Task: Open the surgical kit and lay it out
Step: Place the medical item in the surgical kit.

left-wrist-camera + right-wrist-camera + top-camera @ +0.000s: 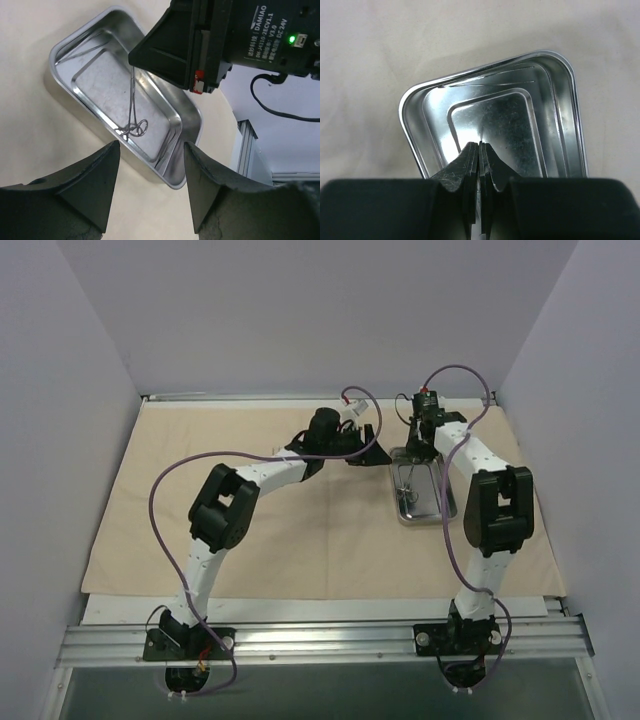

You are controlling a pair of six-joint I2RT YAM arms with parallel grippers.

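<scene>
Beige cloth wrap (pixel 300 530) covers the table (pixel 300 608). I see the steel tray (pixel 425 521) toward its far right corner. My right gripper (pixel 480 155) pinches a thin instrument (pixel 133 107) dangling into the tray, and my left gripper (pixel 151 147) gapes beside it.

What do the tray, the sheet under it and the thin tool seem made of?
The tray looks like polished steel: mirror reflections. The sheet seems beige woven cloth, matte, faintly wrinkled. The tool is thin bright metal, likely steel.
</scene>
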